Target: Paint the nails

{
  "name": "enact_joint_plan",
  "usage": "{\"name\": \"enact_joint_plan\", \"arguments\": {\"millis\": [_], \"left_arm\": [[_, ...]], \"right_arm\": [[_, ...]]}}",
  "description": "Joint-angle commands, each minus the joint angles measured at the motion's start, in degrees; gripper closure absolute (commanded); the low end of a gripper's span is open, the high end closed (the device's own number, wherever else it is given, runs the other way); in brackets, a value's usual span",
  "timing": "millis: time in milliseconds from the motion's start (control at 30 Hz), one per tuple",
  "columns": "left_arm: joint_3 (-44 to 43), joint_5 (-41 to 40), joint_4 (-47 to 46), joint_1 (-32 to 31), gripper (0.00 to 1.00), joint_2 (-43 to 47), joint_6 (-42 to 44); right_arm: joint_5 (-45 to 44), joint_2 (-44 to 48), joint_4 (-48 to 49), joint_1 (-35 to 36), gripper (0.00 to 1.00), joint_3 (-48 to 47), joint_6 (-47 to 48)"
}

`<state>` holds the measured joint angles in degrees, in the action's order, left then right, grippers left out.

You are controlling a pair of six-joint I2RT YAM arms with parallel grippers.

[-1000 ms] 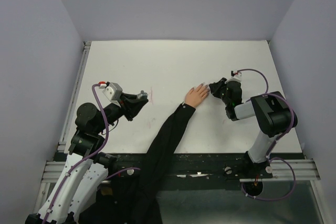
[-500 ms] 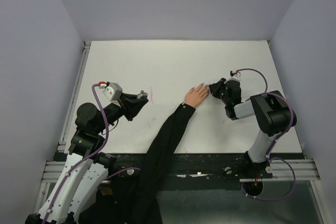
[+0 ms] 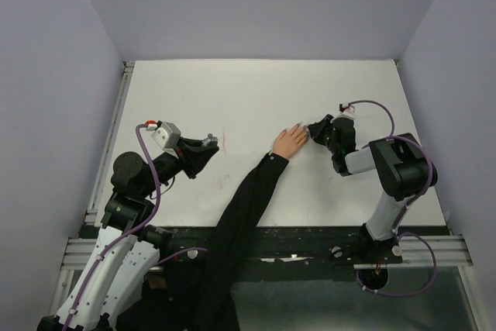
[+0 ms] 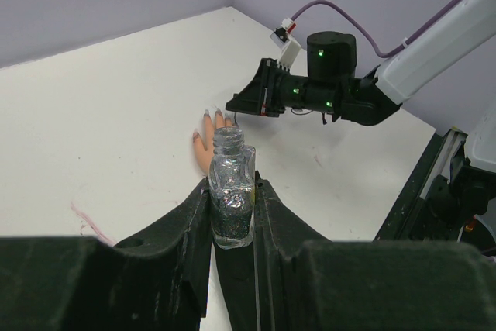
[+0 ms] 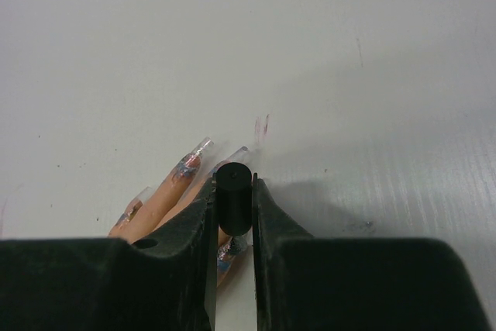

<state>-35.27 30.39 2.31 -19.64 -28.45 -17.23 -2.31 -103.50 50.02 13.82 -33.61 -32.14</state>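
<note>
A: Where do things stand?

B: The fake hand lies palm down near the middle of the surface. Its black sleeve trails off toward 7 o'clock and its fingers aim at about 1 o'clock. The nails are long clear tips, some flecked with glitter. The right jaws come in from the hand's 3 o'clock side, pinched tight on a black brush handle right over the fingertips.

A: And the left?

B: The left jaws, over at 9 o'clock on the surface, are clamped on the uncapped glitter bottle. They hold it upright, well apart from the hand.

A: What could go wrong?

B: The hand looks loose and light to me. A stroke that presses too hard could shove the fingers aside and put polish on the skin or the surface. A reddish smear sits just past the fingertips, at 12 o'clock in the right wrist view, and it looks like a stray mark. A brush gone dry would paint nothing. The open bottle would spill if the left arm tipped it.

A: Anything you can't see?

B: The bristles. In the right wrist view the handle and jaws cover them, and from above everything is too small. So I cannot tell whether the brush touches a nail, or which one. The bottle's fill level is also hard to read through the glitter.
</note>
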Motion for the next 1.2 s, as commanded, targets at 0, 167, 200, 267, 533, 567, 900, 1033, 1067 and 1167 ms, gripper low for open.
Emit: {"name": "enact_joint_plan", "arguments": {"millis": [0, 167, 200, 267, 533, 567, 900, 1033, 1067, 1167], "left_arm": [[-1.74, 0.19, -1.34, -0.31, 1.0, -0.03, 0.71], [-1.74, 0.19, -1.43, -0.31, 1.0, -0.03, 0.71], [-1.74, 0.19, -1.34, -0.23, 1.0, -0.03, 0.71], [-1.74, 0.11, -1.34, -0.31, 1.0, -0.21, 0.8], [-1.74, 0.11, -1.34, -0.31, 1.0, 0.06, 0.8], [-1.74, 0.11, -1.25, -0.23, 1.0, 0.06, 0.8], [-1.74, 0.11, -1.25, -0.31, 1.0, 0.15, 0.8], [-1.82, 0.11, -1.34, -0.22, 1.0, 0.15, 0.8], [-1.74, 0.11, -1.34, -0.31, 1.0, 0.15, 0.8], [-1.74, 0.11, -1.25, -0.31, 1.0, 0.15, 0.8]], "right_arm": [[-2.0, -1.44, -0.36, 0.15, 0.99, -1.29, -0.12], [-2.26, -1.79, -0.8, 0.24, 0.99, -1.9, -0.2], [-2.44, -1.88, -0.89, 0.24, 0.99, -1.9, -0.12], [-2.61, -1.96, -1.15, 0.24, 0.99, -2.08, -0.2], [-3.76, -2.14, -2.56, 0.24, 0.99, -2.69, -0.55], [-4.02, -2.23, -2.65, 0.33, 0.99, -2.78, -0.55], [-5.16, -2.76, -3.7, 0.41, 0.99, -3.75, -0.82], [-5.43, -3.02, -3.79, 0.5, 0.99, -4.01, -0.82], [-5.52, -2.93, -3.79, 0.5, 0.99, -4.1, -0.91], [-5.6, -3.19, -3.79, 0.41, 0.99, -4.27, -0.82]]}}
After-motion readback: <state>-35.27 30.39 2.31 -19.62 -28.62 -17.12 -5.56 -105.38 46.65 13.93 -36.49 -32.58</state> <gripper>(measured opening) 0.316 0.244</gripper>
